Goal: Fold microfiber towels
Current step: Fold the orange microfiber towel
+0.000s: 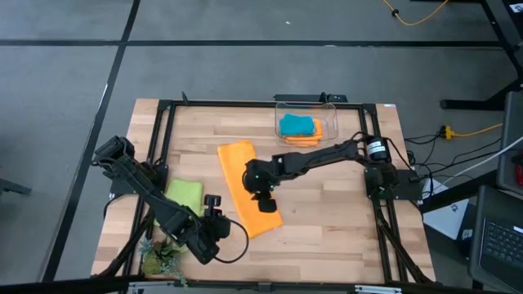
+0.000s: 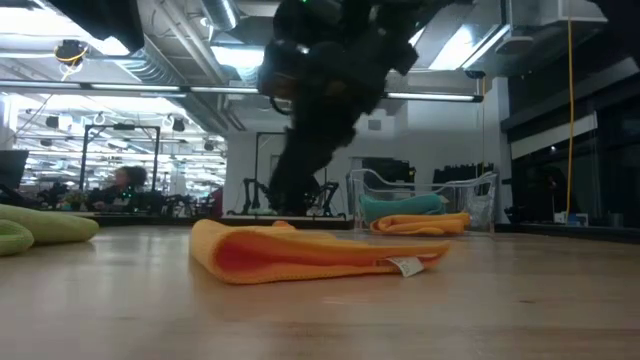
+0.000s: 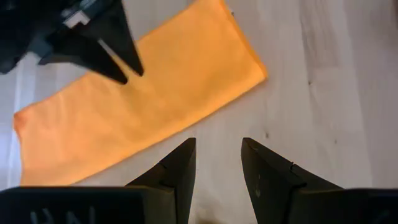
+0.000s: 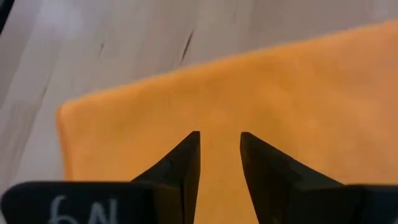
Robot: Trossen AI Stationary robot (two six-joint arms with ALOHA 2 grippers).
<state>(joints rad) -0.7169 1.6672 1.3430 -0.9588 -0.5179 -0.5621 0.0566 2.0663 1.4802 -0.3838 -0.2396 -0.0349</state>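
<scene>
An orange microfiber towel (image 1: 249, 188), folded into a long strip, lies flat on the wooden table (image 1: 327, 212). In the low view its fold (image 2: 205, 250) faces left and a white tag (image 2: 405, 266) shows at its other end. My right gripper (image 4: 219, 140) hangs open just above the strip's near half (image 1: 265, 204), with nothing between its fingers. My left gripper (image 3: 217, 149) stands open over bare wood beside the towel's near end (image 1: 214, 202). A lime green towel (image 1: 184, 193) lies bunched under the left arm. A turquoise towel (image 1: 296, 125) and another orange one (image 1: 310, 137) sit folded in a clear bin.
The clear bin (image 1: 328, 114) stands at the table's far edge, right of centre. A small green plant (image 1: 163, 260) sits at the near left corner. A black frame (image 1: 163, 114) runs around the table. Bare wood lies right of the orange strip.
</scene>
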